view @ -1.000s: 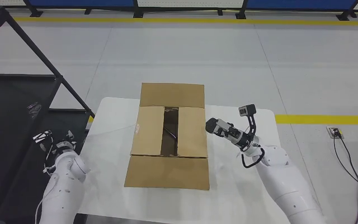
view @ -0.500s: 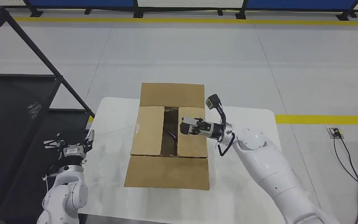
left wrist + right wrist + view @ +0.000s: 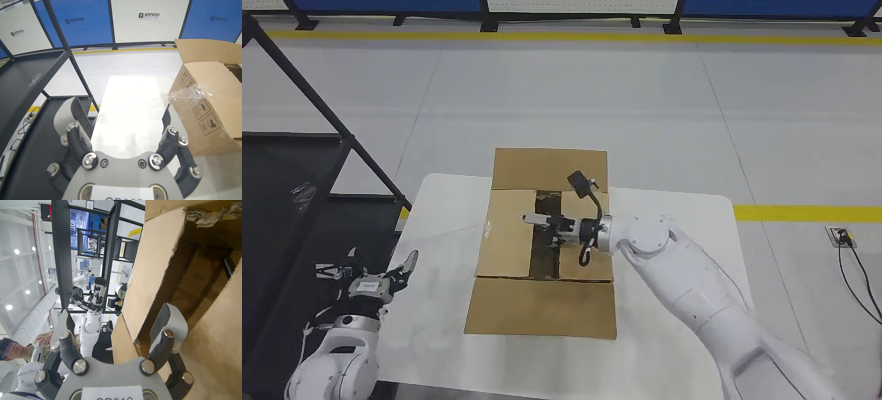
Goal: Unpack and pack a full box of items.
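Observation:
A brown cardboard box (image 3: 547, 240) stands mid-table with its outer flaps spread and its two inner flaps folded in, leaving a dark gap. Something dark and thin (image 3: 545, 238) lies in that gap. My right gripper (image 3: 542, 218) is over the gap, open. In the right wrist view the right gripper (image 3: 115, 313) straddles the edge of one inner flap (image 3: 151, 275), one finger (image 3: 166, 321) inside the box. Crumpled paper (image 3: 211, 215) shows at the far rim. My left gripper (image 3: 392, 275), open and holding nothing, hovers at the table's left edge, well apart from the box (image 3: 208, 106).
The white table (image 3: 442, 250) has bare room left and right of the box. A black metal rack (image 3: 302, 180) stands close to its left side, also seen as the rack (image 3: 28, 75). Loose clear tape (image 3: 185, 93) hangs off the box's corner.
My right arm has swung from the table's right side across the box to the gap between the inner flaps. The left gripper has risen, turned and moved clearly to the table's left edge.

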`<state>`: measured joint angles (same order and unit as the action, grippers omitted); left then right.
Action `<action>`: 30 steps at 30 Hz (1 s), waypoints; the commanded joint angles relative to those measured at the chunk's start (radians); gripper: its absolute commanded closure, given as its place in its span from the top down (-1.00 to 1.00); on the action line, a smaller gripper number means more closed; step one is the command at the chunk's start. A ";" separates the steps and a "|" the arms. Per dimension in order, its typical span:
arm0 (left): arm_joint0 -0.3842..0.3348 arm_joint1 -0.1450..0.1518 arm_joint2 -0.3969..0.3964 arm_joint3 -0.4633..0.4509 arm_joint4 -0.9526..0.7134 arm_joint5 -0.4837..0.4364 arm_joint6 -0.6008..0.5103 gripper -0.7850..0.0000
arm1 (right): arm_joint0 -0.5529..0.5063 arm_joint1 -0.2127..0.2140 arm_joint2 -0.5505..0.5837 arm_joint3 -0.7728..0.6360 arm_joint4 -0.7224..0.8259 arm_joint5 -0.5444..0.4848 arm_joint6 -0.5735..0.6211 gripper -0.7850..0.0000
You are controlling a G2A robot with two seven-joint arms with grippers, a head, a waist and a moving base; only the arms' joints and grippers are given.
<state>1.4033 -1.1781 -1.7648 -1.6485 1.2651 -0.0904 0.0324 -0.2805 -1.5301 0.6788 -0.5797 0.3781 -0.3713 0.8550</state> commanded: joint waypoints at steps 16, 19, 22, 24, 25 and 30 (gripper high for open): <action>-0.134 -0.014 0.030 0.152 -0.088 0.150 -0.058 1.00 | 0.059 -0.129 -0.009 0.220 0.131 -0.112 0.065 1.00; -0.123 -0.010 0.020 0.135 -0.112 0.059 -0.074 1.00 | 0.065 -0.140 0.006 0.240 0.162 -0.124 0.088 1.00; -0.095 -0.003 0.001 0.105 -0.139 -0.067 -0.083 1.00 | 0.071 -0.150 0.017 0.253 0.180 -0.130 0.101 1.00; -0.072 0.005 -0.020 0.080 -0.159 -0.181 -0.097 1.00 | 0.075 -0.157 0.022 0.256 0.186 -0.136 0.101 1.00; -0.059 0.009 -0.035 0.068 -0.164 -0.235 -0.101 1.00 | 0.077 -0.161 0.024 0.256 0.188 -0.140 0.100 1.00; -0.007 0.030 -0.089 0.023 -0.168 -0.486 -0.116 1.00 | 0.087 -0.178 0.035 0.250 0.195 -0.169 0.082 1.00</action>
<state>1.3892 -1.1513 -1.8463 -1.6204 1.0989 -0.5207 -0.0783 -0.1952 -1.7055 0.7124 -0.3287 0.5732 -0.5369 0.9398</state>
